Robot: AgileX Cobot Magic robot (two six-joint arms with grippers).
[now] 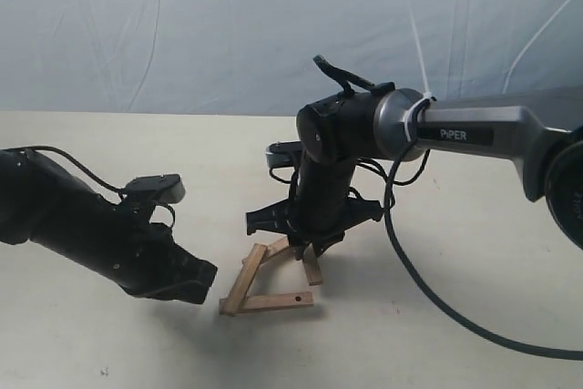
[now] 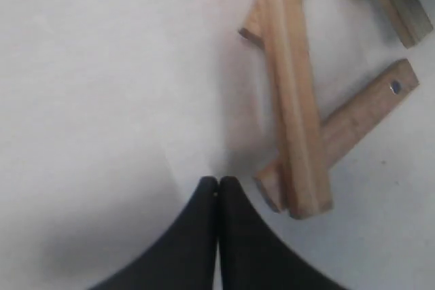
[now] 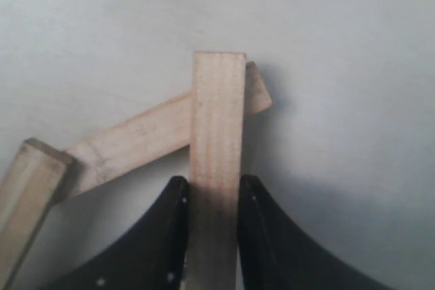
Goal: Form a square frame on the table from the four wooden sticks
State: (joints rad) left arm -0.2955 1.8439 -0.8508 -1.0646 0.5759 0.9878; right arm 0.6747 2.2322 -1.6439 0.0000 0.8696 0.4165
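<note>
Four wooden sticks lie bunched near the middle of the table. One slanted stick rests its near end on a flat stick with a small hole. A third stick runs back under the right arm. My right gripper points down and is shut on the fourth stick, whose far end overlaps the third stick. My left gripper is shut and empty, low over the table just left of the slanted stick and the holed stick.
A wrinkled blue-grey backdrop hangs behind the table. The right arm's black cable loops over the table on the right. The left arm's body lies low on the left side.
</note>
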